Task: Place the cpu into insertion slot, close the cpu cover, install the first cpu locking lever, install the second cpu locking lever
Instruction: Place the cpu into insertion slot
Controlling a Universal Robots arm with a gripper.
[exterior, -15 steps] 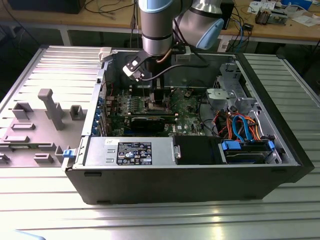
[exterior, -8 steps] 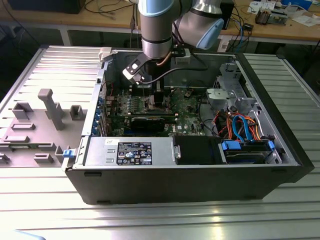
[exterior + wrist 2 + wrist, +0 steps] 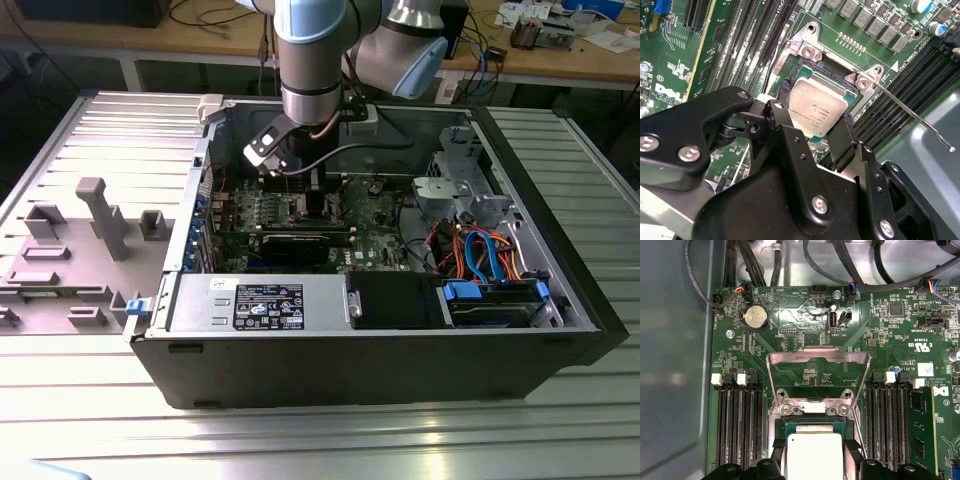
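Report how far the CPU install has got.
Done: nothing is finished for certain. In hand: the hand grips the cpu by two opposite edges at the socket; whether it is fully seated cannot be told. Left: the cpu cover stands open in the first wrist view, and a locking lever sticks out unlatched in the second wrist view, so the cover and both levers are not yet done.
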